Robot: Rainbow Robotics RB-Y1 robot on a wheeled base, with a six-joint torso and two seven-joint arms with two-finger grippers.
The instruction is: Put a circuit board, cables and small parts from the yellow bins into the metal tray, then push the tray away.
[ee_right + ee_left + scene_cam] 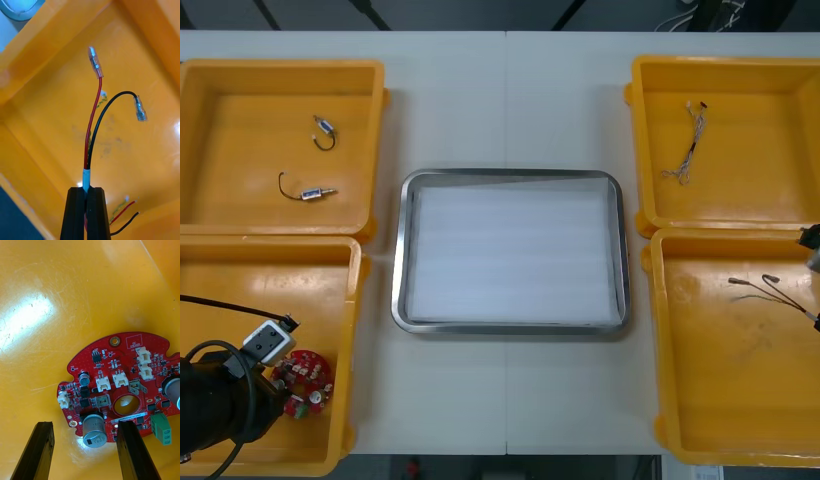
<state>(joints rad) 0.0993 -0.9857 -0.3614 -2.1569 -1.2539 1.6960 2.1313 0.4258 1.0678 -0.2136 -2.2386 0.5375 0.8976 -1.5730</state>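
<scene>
Jaws apart, the left gripper (84, 424) hangs over the circuit board (123, 378) in the tabletop's near-left yellow bin (240, 300); the right gripper (86, 190) pinches a red-and-black cable (91, 131).

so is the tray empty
Empty. The tray shows bare white inside; the circuit board lies in a left bin by the open left hand, the right hand grips a cable.

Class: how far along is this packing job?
Done: nothing; the metal tray holds nothing. In hand: right gripper shut on the red and black cable; left gripper open over the circuit board. Left: all loading, including small metal parts, then pushing.
</scene>
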